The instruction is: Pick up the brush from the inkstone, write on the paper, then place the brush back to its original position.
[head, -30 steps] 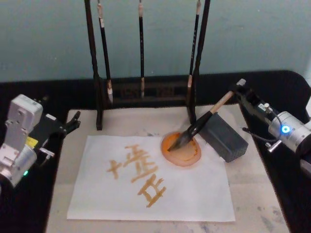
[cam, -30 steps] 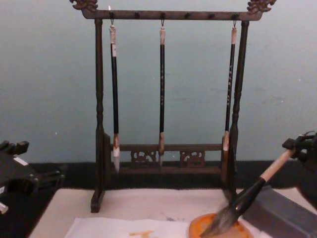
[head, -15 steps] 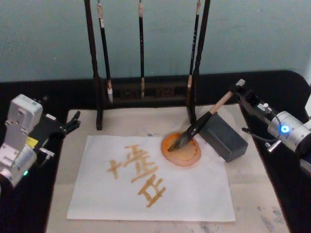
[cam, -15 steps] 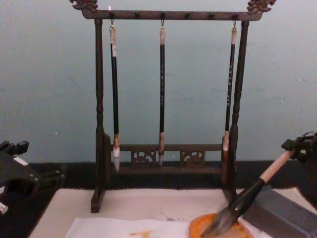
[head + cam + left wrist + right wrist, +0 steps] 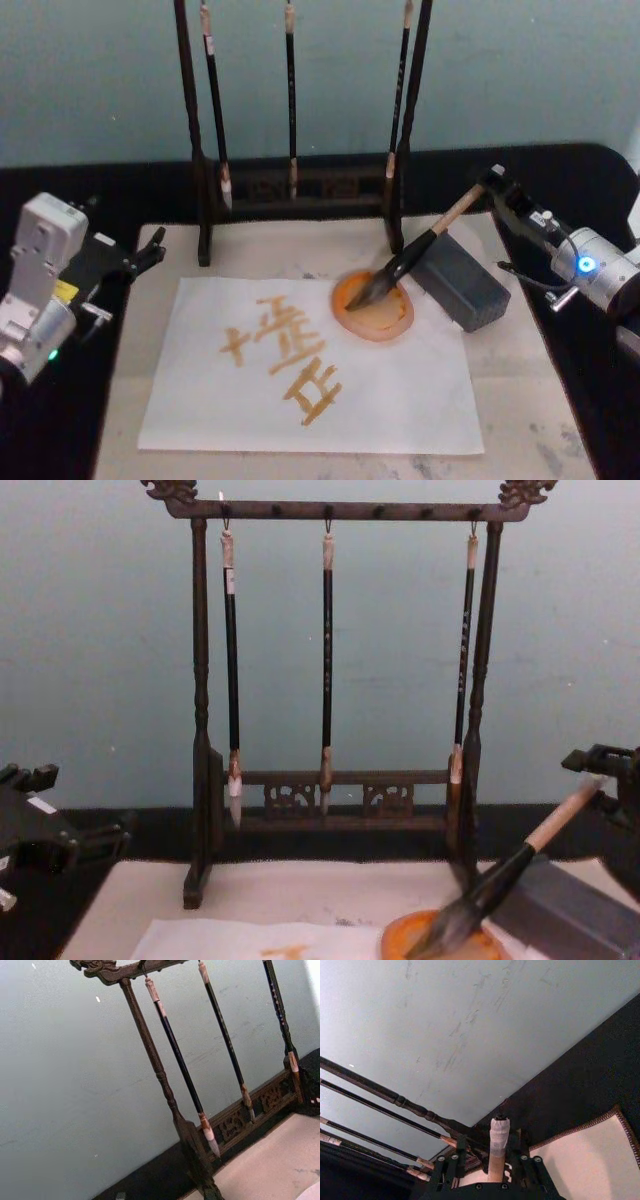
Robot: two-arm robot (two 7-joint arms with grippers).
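Right gripper (image 5: 492,186) releases the brush (image 5: 408,260) handle's top; bristles rest in the inkstone (image 5: 374,309).

Orange inkstone (image 5: 374,308), white paper (image 5: 310,385) streaked with orange strokes; the brush (image 5: 410,258) showed tan handle, black ferrule, dark grey bristles.

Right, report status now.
Right gripper at thick tan-handled brush's top end. Bristles in round orange inkstone. Left gripper idle at mat's left. Grey block under handle.

We see a matt white paper (image 5: 380,400), a glossy orange inkstone (image 5: 385,318), a dark carved wooden rack (image 5: 330,510), and a matt grey block (image 5: 460,283).
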